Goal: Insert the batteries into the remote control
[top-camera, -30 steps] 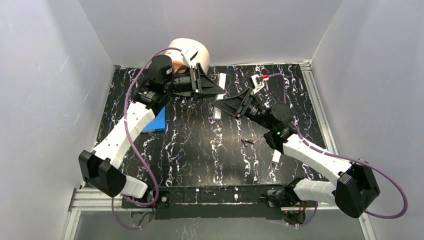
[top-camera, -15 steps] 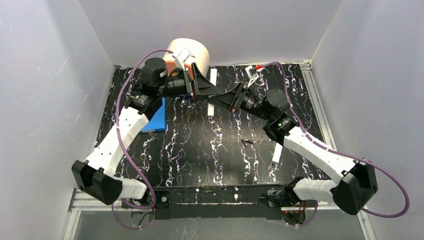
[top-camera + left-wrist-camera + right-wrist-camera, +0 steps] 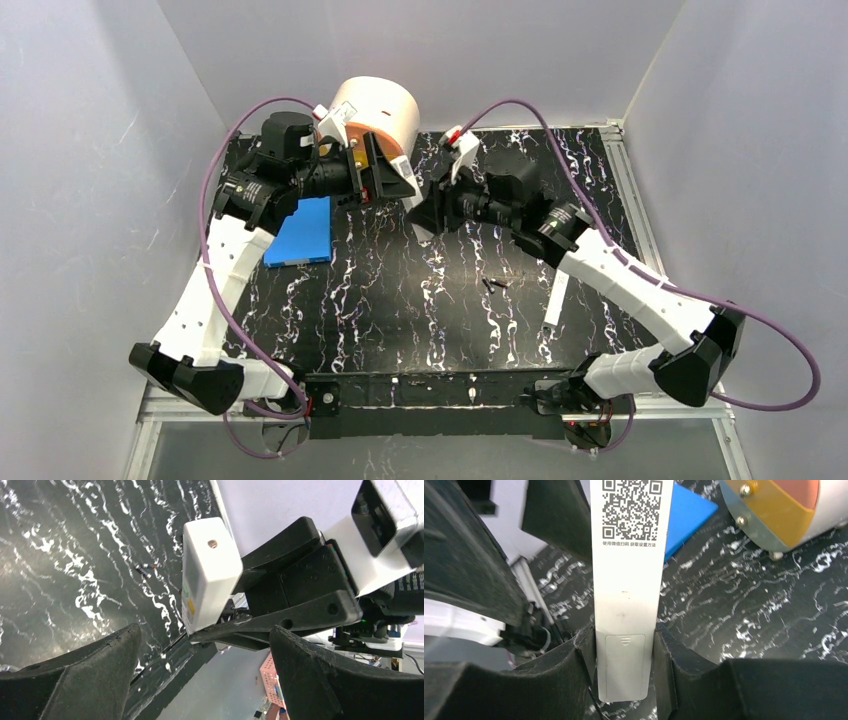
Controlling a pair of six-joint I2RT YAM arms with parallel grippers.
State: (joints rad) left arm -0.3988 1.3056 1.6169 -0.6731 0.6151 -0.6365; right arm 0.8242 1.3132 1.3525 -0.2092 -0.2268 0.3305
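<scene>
Clamping the remote control (image 3: 626,580), battery cover (image 3: 625,662) not yet off, the right gripper (image 3: 624,652) faces the wide-open left gripper (image 3: 205,635) — both batteries (image 3: 488,285) lie unloaded on the table (image 3: 400,300).

Batteries (image 3: 494,285) before remote control (image 3: 626,580)

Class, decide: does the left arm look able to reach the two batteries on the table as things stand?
Probably yes. The left claw is open and empty, and the batteries lie uncovered on the table. But the right claw, holding the remote control, sits roughly between, so it must swing around.
</scene>
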